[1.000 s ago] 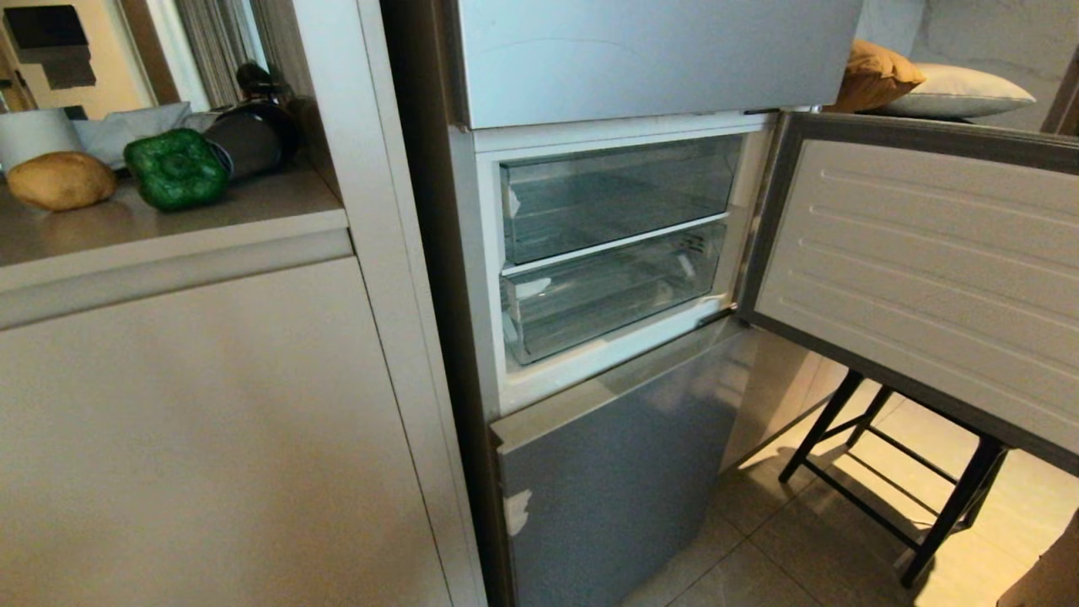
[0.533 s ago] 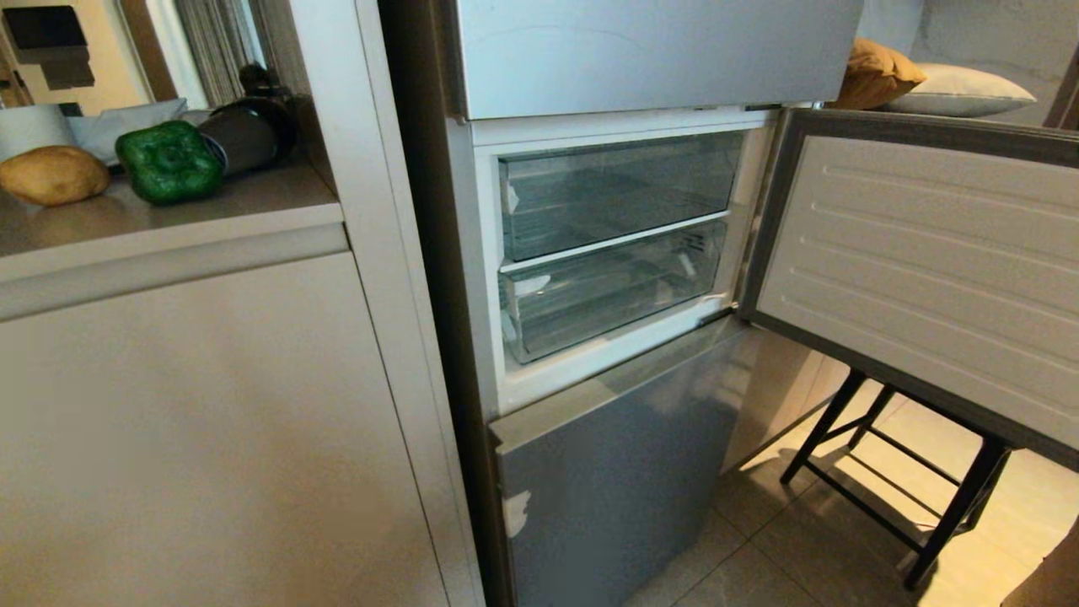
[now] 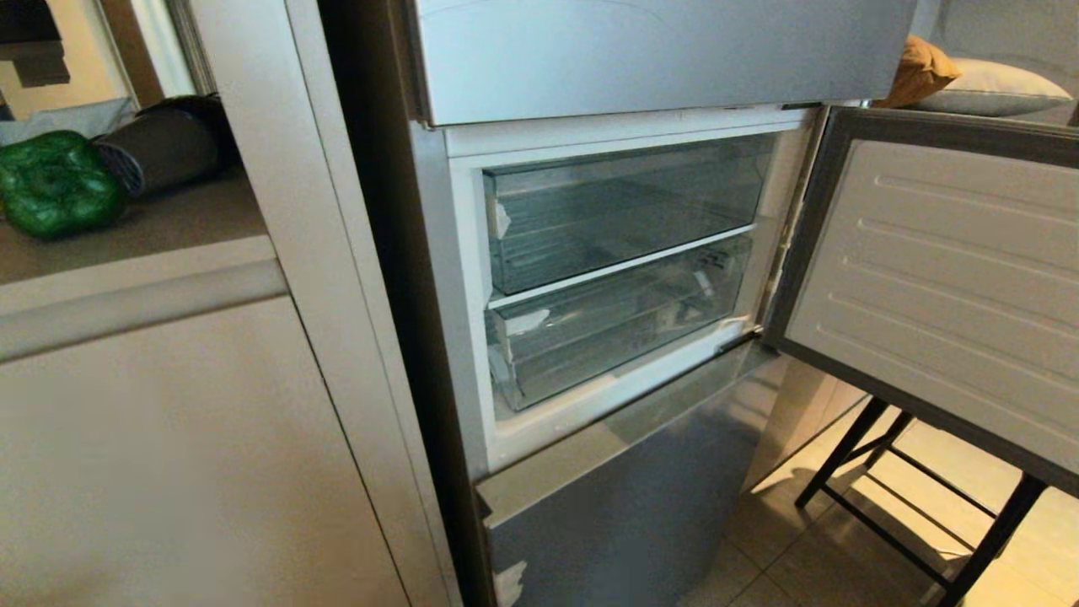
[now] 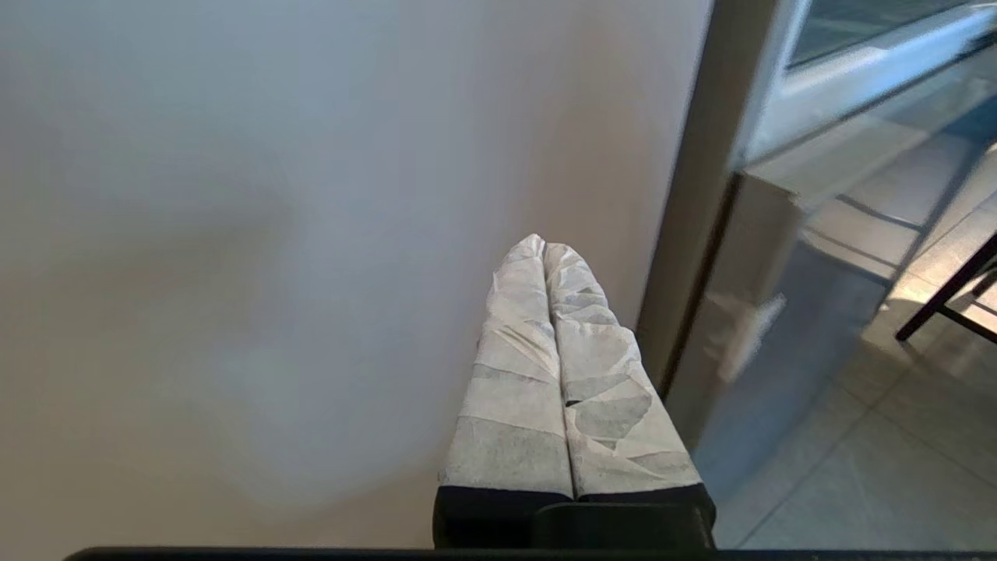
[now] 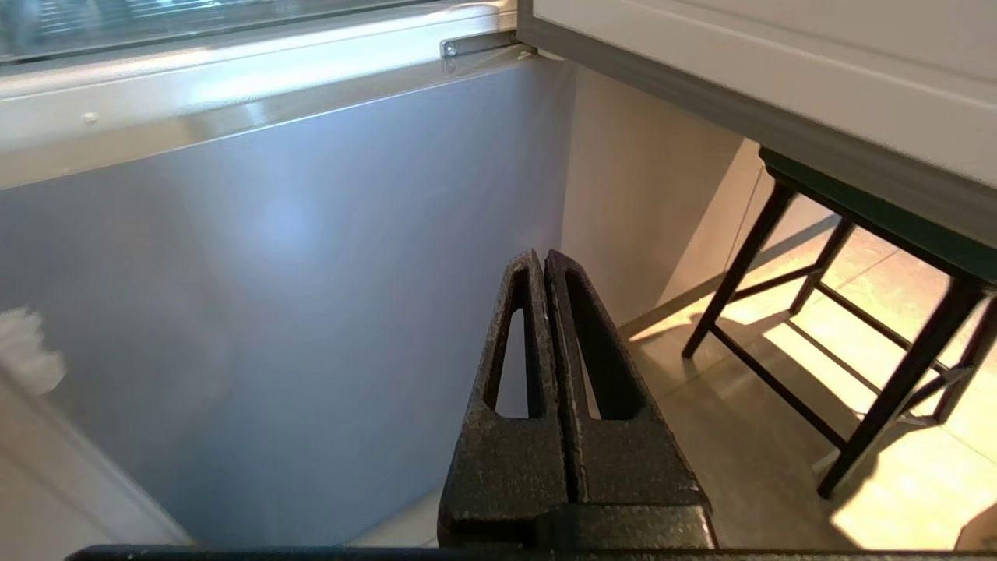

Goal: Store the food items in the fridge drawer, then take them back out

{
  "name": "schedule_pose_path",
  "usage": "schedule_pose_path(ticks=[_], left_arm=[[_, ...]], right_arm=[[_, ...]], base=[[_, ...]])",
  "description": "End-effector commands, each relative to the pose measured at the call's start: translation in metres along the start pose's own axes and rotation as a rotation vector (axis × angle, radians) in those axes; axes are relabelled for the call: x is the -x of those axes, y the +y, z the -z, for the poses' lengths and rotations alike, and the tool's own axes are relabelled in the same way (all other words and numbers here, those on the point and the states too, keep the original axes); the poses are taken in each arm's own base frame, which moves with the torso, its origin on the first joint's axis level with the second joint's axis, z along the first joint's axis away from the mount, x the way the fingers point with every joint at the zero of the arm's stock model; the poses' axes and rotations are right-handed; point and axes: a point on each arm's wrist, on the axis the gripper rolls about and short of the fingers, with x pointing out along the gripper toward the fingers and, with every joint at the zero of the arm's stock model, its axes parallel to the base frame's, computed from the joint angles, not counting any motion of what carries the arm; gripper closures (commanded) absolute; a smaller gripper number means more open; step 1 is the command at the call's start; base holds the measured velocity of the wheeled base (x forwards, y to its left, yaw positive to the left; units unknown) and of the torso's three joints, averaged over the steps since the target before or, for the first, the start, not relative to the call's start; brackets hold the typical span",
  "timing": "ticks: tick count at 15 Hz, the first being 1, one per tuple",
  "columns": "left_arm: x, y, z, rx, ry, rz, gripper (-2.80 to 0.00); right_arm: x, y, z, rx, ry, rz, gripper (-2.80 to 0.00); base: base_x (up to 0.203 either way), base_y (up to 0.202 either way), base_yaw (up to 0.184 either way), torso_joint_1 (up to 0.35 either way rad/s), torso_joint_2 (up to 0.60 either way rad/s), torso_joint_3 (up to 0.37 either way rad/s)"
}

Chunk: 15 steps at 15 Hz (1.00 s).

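Hanging low with nothing held, the left gripper (image 4: 544,251), its taped fingers pressed together, faces the beige cabinet front (image 4: 273,234), and the right gripper (image 5: 543,261), likewise closed and empty, faces the lower silver-grey fridge panel (image 5: 273,273). Beyond them the middle fridge door (image 3: 936,287) stands open on two clear drawers (image 3: 607,270), both pushed in and apparently empty, so storing is judged not begun. Farthest off, the bell pepper (image 3: 55,181) sits on the counter (image 3: 169,223), cut by the frame edge; the potato is out of view.

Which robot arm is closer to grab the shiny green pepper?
Probably the left. The glossy dark-green lumpy bell pepper sits on the counter at the robot's left, and the shut left gripper faces the beige cabinet there. The shut right gripper points at the silver-grey fridge panel.
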Motion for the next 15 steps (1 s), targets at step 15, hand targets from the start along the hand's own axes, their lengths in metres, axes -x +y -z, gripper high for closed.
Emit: schedule_pose_path(ticks=[15], left_arm=[[0.000, 0.000, 0.002, 0.000, 0.005, 0.000, 0.00]], right_arm=[[-0.116, 0.004, -0.088, -0.092, 0.347, 0.000, 0.00]], base=[[0.004, 0.000, 0.000, 0.001, 0.00, 0.000]])
